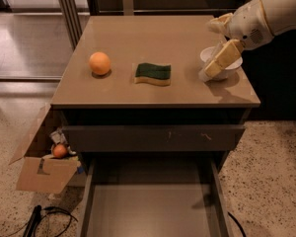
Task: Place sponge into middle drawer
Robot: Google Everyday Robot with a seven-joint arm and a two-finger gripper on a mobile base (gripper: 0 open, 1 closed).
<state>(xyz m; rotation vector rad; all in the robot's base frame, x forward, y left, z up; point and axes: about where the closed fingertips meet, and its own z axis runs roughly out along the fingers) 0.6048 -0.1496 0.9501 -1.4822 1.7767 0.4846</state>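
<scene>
My tool (218, 59) hangs at the right end of the bench (153, 33), low over a small white bowl (235, 65) and partly covering it. It is released, fully open. It carries nothing of the task.

The sponge (153, 73) lies free near the middle of the bench, green side up, touching nothing. It is well to the left of my tool. Further left again sits an orange (99, 63), apart from the sponge.

Below the bench edge, the dark drawer front with pale scratches (153, 138) is closed. Under that the middle drawer (150, 212) is pulled right out towards the camera, its flat floor bare and ready. A cardboard box (42, 174) sits on the floor to the left, out of my way.

So the drawer is open and the sponge is not yet picked up. I judge I'm at the reach stage.

Next move: swing left off the bowl without clipping it, then centre over the sponge. Then I come down across its short width and keep clear of the orange. After that, it goes forward past the bench edge and down into the drawer.
</scene>
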